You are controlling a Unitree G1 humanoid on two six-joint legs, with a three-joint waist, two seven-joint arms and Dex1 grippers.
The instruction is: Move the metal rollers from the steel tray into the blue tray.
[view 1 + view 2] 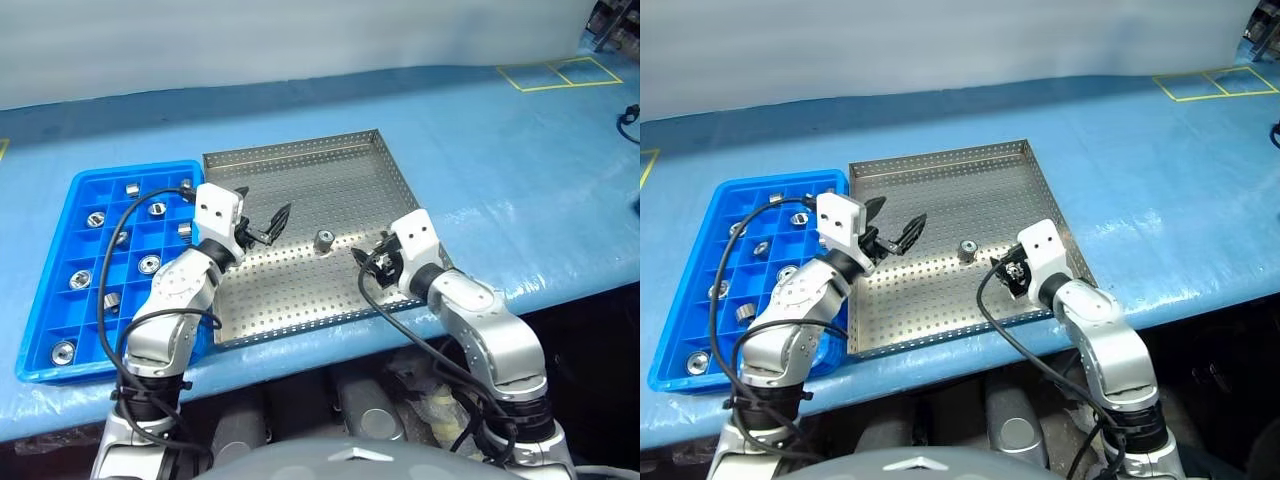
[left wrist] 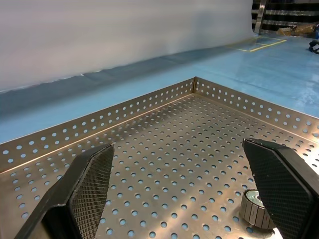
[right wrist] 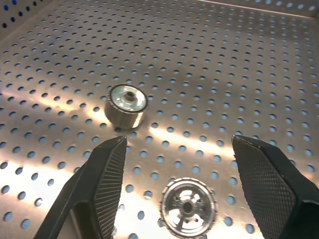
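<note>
Steel tray (image 1: 300, 190) with one roller (image 3: 126, 104) near its middle and a second roller (image 3: 188, 206) toward its front right edge, lying untouched between the spread fingers of the right claw (image 3: 178, 142). Left claw (image 1: 260, 208) spread wide and empty over the tray's left part, beside the blue tray (image 1: 120, 170). Probably best to centre the right claw on that second roller, lower until both pads flank its round side, then close gently and lift clear of the rim.

no readable text (anywhere), no labels
</note>
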